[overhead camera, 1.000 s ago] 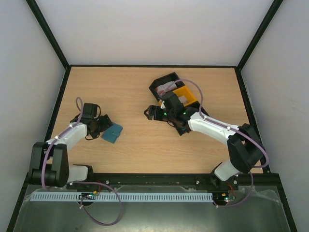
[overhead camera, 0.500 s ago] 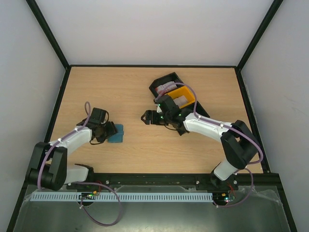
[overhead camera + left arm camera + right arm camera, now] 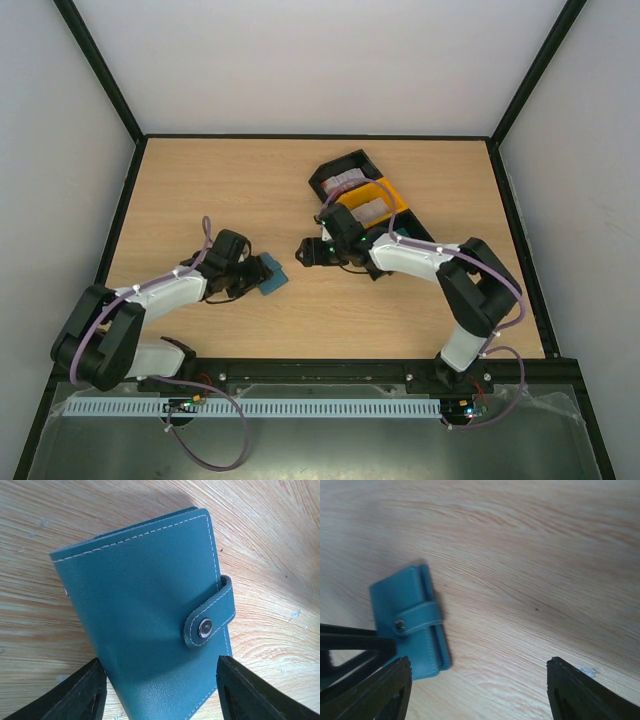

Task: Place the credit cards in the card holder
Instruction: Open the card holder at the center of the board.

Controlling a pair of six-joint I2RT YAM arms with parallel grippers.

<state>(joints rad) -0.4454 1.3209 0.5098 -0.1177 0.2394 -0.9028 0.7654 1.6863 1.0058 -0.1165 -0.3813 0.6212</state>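
squarish teal stitched-leather card holder (image 3: 145,605), snap strap (image 3: 210,617), on woodgrain table (image 3: 270,540).

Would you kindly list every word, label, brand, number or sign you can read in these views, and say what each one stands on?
No text can be read in any view.
card holder: plain teal cover with pale stitching only; its snap shows no readable mark.
credit cards in the black bin and the yellow bin: any print is too small to read.
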